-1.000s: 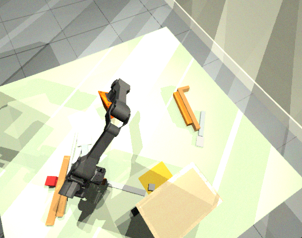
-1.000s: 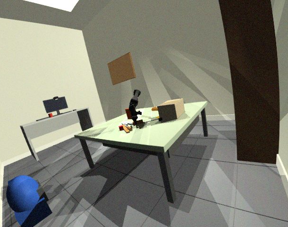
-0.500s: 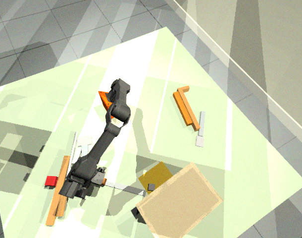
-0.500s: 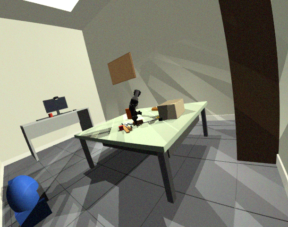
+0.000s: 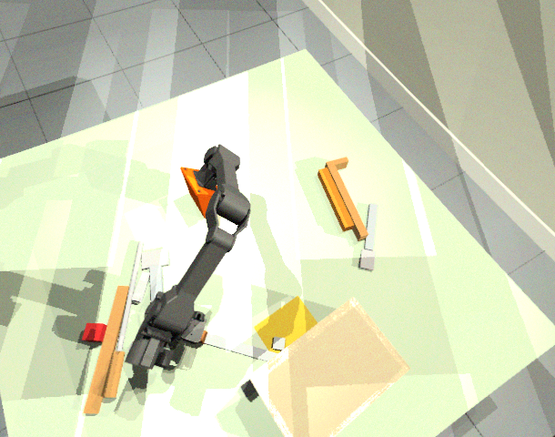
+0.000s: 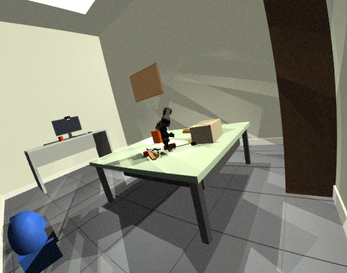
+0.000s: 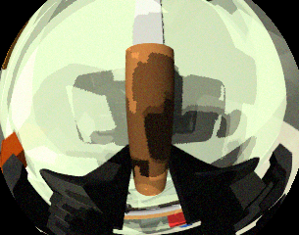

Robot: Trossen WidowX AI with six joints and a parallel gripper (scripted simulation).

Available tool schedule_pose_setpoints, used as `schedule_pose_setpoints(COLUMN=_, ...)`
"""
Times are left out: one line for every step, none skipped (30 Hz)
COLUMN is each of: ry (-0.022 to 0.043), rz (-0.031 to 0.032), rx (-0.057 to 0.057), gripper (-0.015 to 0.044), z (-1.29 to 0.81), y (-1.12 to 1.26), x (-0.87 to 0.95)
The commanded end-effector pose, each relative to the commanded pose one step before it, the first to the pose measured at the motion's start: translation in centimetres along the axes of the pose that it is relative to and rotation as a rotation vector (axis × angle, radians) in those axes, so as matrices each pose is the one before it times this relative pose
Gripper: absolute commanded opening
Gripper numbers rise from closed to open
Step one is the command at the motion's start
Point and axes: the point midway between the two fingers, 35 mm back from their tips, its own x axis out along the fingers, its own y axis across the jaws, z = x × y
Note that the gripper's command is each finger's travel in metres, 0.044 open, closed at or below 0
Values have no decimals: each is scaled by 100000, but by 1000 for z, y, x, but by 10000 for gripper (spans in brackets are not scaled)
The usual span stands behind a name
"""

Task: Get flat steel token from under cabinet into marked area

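Observation:
My gripper [image 5: 194, 332] [image 7: 148, 148] [image 6: 168, 145] is low over the table and shut on the brown wooden handle [image 7: 149, 112] [image 5: 203, 336] of a thin rod tool. Its rod runs towards the yellow marked area [image 5: 289, 317] in front of the beige cabinet [image 5: 348, 376] [image 6: 206, 130]. A small grey block lies on the yellow area close to the cabinet's front edge. In the wrist view the handle points straight away from me, with a pale strip beyond it.
An orange L-shaped stick [image 5: 342, 198] and a white-grey bar [image 5: 369, 235] lie at the far right. Long orange sticks [image 5: 105, 348], a red block [image 5: 93, 331] and white pieces [image 5: 150, 265] lie left of my gripper. The orange arm base [image 5: 196, 188] is behind. A small black block [image 5: 249, 390] sits by the cabinet's corner.

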Motion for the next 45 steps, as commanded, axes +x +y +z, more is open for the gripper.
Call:
schedule_pose_setpoints(ry=-363, rz=88, rx=-167, gripper=0, z=1209, y=57, x=-4)
schedule_pose_setpoints(ry=-16, rz=13, rx=2, gripper=0, z=224, y=7, x=4)
schedule_pose_setpoints(ry=-16, rz=12, rx=1, gripper=0, z=223, y=7, x=4)
schedule_pose_setpoints(ry=-15, rz=12, rx=0, gripper=0, z=222, y=8, x=4)
schedule_pose_setpoints(ry=-15, rz=12, rx=0, gripper=0, z=222, y=8, x=5)
schedule_pose_setpoints(ry=-15, rz=11, rx=-1, gripper=0, z=221, y=8, x=4)
schedule_pose_setpoints(ry=-15, rz=11, rx=-1, gripper=0, z=220, y=9, x=5)
schedule_pose_setpoints(ry=-14, rz=11, rx=-1, gripper=0, z=218, y=9, x=4)
schedule_pose_setpoints(ry=-14, rz=11, rx=-1, gripper=0, z=218, y=9, x=5)
schedule_pose_setpoints(ry=-14, rz=10, rx=-2, gripper=0, z=217, y=10, x=5)
schedule_pose_setpoints(ry=-16, rz=12, rx=-2, gripper=0, z=248, y=11, x=5)
schedule_pose_setpoints(ry=-16, rz=12, rx=-2, gripper=0, z=252, y=12, x=5)
schedule_pose_setpoints(ry=-16, rz=12, rx=-3, gripper=0, z=247, y=12, x=5)
schedule_pose_setpoints(ry=-15, rz=11, rx=-3, gripper=0, z=244, y=11, x=5)
schedule_pose_setpoints(ry=-15, rz=11, rx=-3, gripper=0, z=241, y=12, x=3)
schedule_pose_setpoints(ry=-15, rz=11, rx=-3, gripper=0, z=239, y=12, x=4)
schedule_pose_setpoints(ry=-16, rz=12, rx=-3, gripper=0, z=249, y=13, x=4)
schedule_pose_setpoints(ry=-17, rz=14, rx=-4, gripper=0, z=252, y=15, x=4)
schedule_pose_setpoints(ry=-18, rz=16, rx=-4, gripper=0, z=251, y=16, x=9)
schedule_pose_setpoints(ry=-15, rz=14, rx=-4, gripper=0, z=201, y=14, x=8)
schedule_pose_setpoints(ry=-10, rz=9, rx=-2, gripper=0, z=122, y=9, x=5)
schedule_pose_setpoints(ry=-3, rz=3, rx=-1, gripper=0, z=27, y=5, x=10)
schedule_pose_setpoints(ry=0, rz=1, rx=0, gripper=0, z=1, y=4, x=7)
schedule_pose_setpoints(ry=0, rz=0, rx=0, gripper=0, z=1, y=2, x=4)
schedule_pose_setpoints(ry=0, rz=1, rx=0, gripper=0, z=-1, y=9, x=6)
schedule_pose_setpoints(ry=0, rz=2, rx=1, gripper=0, z=-1, y=20, x=8)
schedule_pose_setpoints(ry=0, rz=2, rx=2, gripper=0, z=0, y=34, x=8)
schedule_pose_setpoints(ry=0, rz=3, rx=2, gripper=0, z=0, y=41, x=7)
schedule_pose_setpoints(ry=0, rz=3, rx=2, gripper=0, z=1, y=50, x=6)
schedule_pose_setpoints(ry=0, rz=4, rx=3, gripper=0, z=1, y=60, x=5)
schedule_pose_setpoints(ry=0, rz=5, rx=3, gripper=0, z=1, y=71, x=5)
schedule_pose_setpoints(ry=0, rz=5, rx=3, gripper=0, z=1, y=72, x=5)
schedule_pose_setpoints(ry=0, rz=5, rx=3, gripper=0, z=1, y=74, x=5)
schedule_pose_setpoints(ry=0, rz=5, rx=4, gripper=0, z=0, y=78, x=6)
schedule_pose_setpoints(ry=0, rz=5, rx=3, gripper=0, z=0, y=75, x=6)
schedule_pose_setpoints(ry=0, rz=5, rx=3, gripper=0, z=-1, y=74, x=5)
schedule_pose_setpoints(ry=0, rz=5, rx=3, gripper=0, z=-1, y=73, x=5)
schedule_pose_setpoints(ry=0, rz=5, rx=4, gripper=0, z=-1, y=80, x=6)
schedule_pose_setpoints(ry=0, rz=5, rx=4, gripper=0, z=-2, y=81, x=6)
schedule_pose_setpoints(ry=0, rz=5, rx=4, gripper=0, z=-2, y=80, x=5)
schedule_pose_setpoints(ry=0, rz=5, rx=4, gripper=0, z=-2, y=79, x=5)
schedule_pose_setpoints(ry=0, rz=5, rx=4, gripper=0, z=-2, y=78, x=5)
schedule_pose_setpoints(ry=0, rz=5, rx=4, gripper=0, z=-2, y=78, x=4)
schedule_pose_setpoints(ry=0, rz=5, rx=4, gripper=0, z=-2, y=77, x=4)
schedule_pose_setpoints(ry=0, rz=5, rx=4, gripper=0, z=-2, y=77, x=4)
